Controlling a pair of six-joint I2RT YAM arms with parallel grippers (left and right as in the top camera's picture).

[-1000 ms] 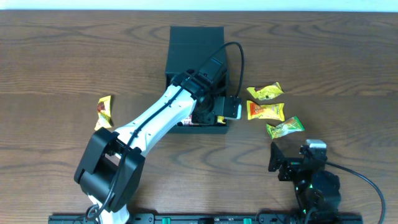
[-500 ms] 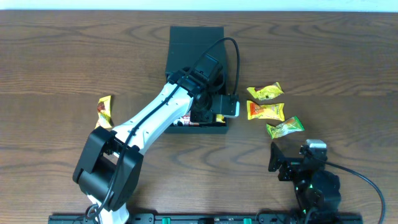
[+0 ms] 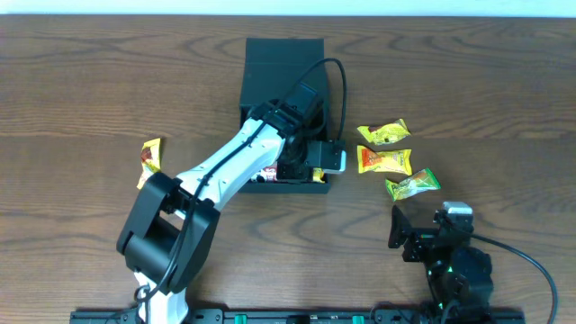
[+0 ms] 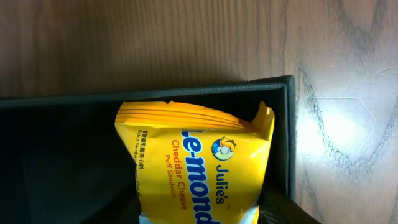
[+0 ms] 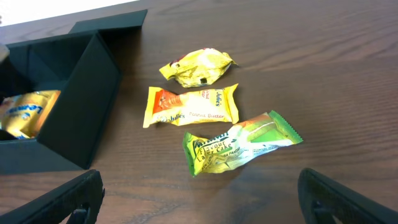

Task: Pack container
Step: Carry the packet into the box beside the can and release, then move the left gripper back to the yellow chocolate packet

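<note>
container (image 3: 281,63) | dark square box | lid open | mid-table (image 3: 90,90), far side | yellow packet (image 4: 199,168) inside

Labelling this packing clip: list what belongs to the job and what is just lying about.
Job: container; Julie's cheddar cheese packet inside it; yellow packet, orange Julie's packet and green packet to its right; yellow-red packet to its left.
Lying about: no stray item visible; only the wooden table under everything.

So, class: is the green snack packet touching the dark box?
Apart. The right wrist view shows a strip of bare table between the green packet and the box's side wall; the overhead view agrees.
</note>
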